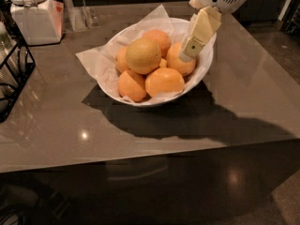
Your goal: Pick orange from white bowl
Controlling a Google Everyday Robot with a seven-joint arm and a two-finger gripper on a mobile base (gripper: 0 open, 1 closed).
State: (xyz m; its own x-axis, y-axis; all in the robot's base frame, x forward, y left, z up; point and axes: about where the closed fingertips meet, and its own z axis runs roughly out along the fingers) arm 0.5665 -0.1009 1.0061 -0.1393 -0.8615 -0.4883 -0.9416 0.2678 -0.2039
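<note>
The white bowl (194, 81) stands mid-table, lined with crinkled white paper (93, 62) that sticks out past its rim. The orange (143, 55), the largest fruit and a dull yellowish-tan, lies on top of the pile at centre-left. Several smaller, brighter orange fruits (164, 81) lie around and under it. My gripper (188, 51) comes down from the upper right, over the right side of the bowl. Its tip is at a bright fruit (177, 64), to the right of the orange and apart from it.
A white lidded jar (35, 13) stands at the back left. A black wire rack (16, 71) is at the left edge. A clear glass item (84, 13) stands behind the bowl. The table's front edge (140, 156) runs across below the bowl.
</note>
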